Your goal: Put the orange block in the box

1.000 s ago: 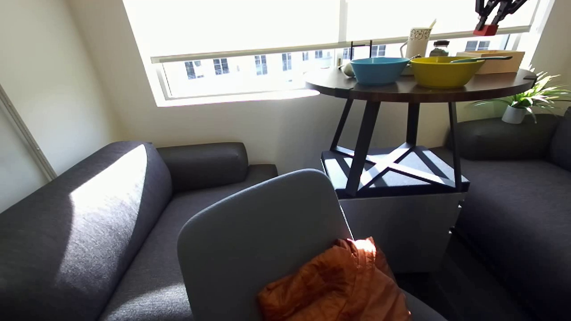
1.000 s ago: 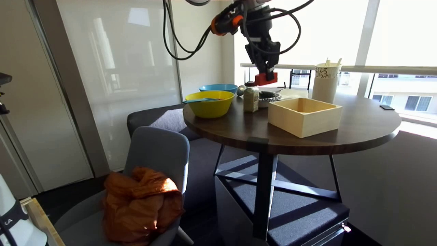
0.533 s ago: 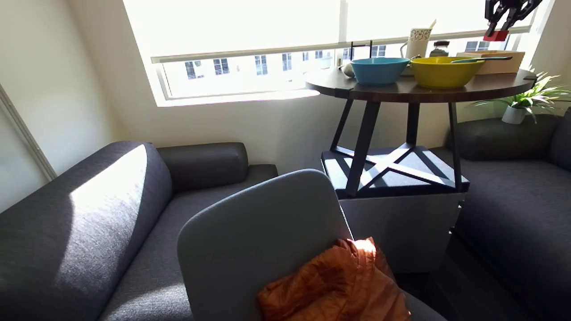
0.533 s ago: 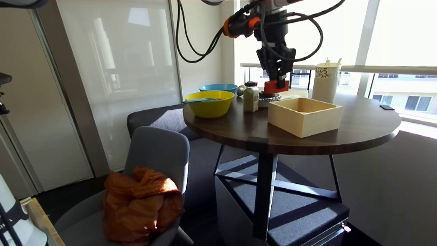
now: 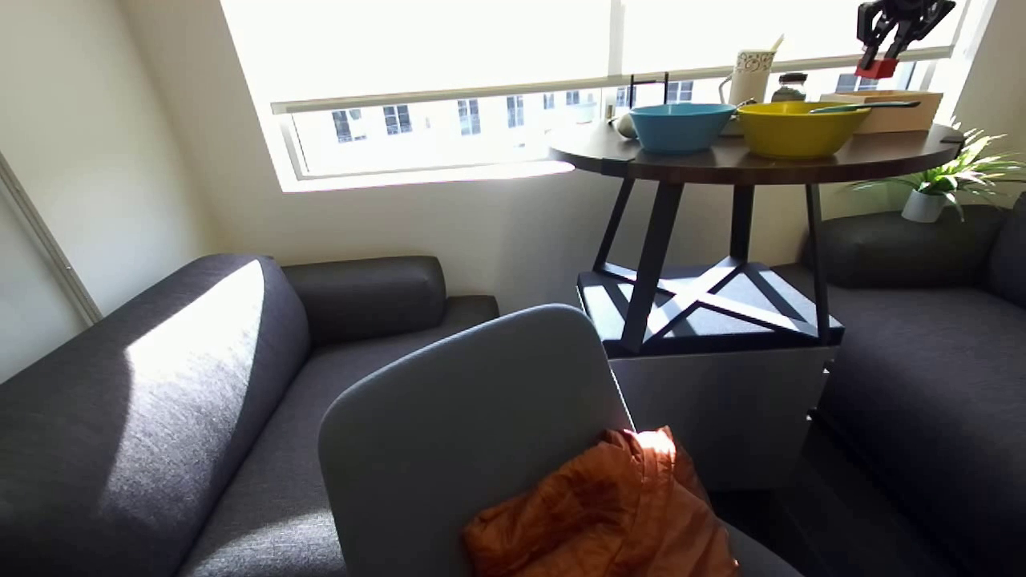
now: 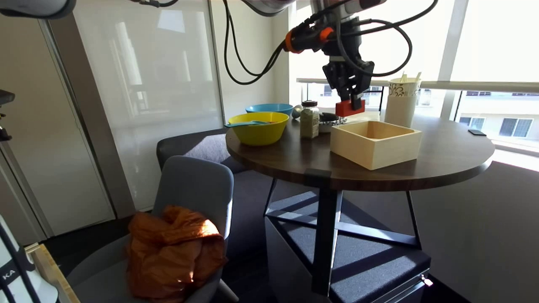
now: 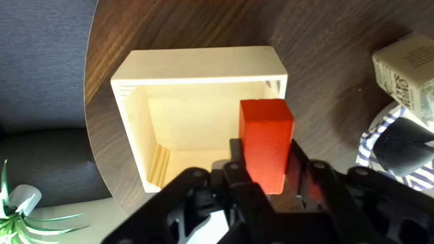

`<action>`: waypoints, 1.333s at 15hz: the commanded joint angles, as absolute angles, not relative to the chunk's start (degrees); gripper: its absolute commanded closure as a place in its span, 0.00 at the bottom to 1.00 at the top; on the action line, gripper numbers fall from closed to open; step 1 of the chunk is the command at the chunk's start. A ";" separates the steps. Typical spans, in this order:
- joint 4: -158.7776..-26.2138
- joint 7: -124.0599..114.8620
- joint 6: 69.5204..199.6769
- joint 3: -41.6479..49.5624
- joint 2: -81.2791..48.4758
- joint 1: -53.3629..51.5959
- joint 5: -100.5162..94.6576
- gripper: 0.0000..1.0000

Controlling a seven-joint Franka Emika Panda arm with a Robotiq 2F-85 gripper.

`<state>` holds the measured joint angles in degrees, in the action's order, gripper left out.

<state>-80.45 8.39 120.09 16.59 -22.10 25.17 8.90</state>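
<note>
The orange block (image 6: 350,108) is red-orange and rectangular. My gripper (image 6: 352,100) is shut on it and holds it in the air just above and beside the box. The box (image 6: 374,147) is light tan wood, open at the top, on the round table. In the wrist view the gripper (image 7: 266,145) grips the block (image 7: 266,139) by its two long sides, and the block overlaps the right rim of the box (image 7: 200,66). The inside of the box that shows is bare; its right part is hidden behind block and gripper. The block also shows in an exterior view (image 5: 876,69).
The round dark table (image 6: 286,162) also bears a yellow bowl (image 6: 259,130), a blue bowl (image 6: 269,108), a spice bottle (image 6: 309,122), a striped dish (image 7: 364,149) with a dark thing in it, and a tall patterned cup (image 6: 400,103). The bottle stands near the box.
The gripper with the block has moved towards the box and come down a little. In the last half second it has turned slightly. The block stays held; the box has not moved.
</note>
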 commanded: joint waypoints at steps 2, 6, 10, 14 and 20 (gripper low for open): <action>-71.51 11.30 117.35 14.98 -29.07 27.85 9.57 0.92; -66.98 10.93 114.50 14.23 -32.62 29.32 9.08 0.92; -62.85 10.90 110.95 13.55 -35.74 30.91 9.15 0.92; -58.99 10.38 108.59 13.31 -38.80 32.26 8.93 0.92; -54.29 9.54 105.77 12.25 -42.12 33.76 8.78 0.92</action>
<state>-59.50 10.13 108.84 13.65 -39.44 32.34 8.96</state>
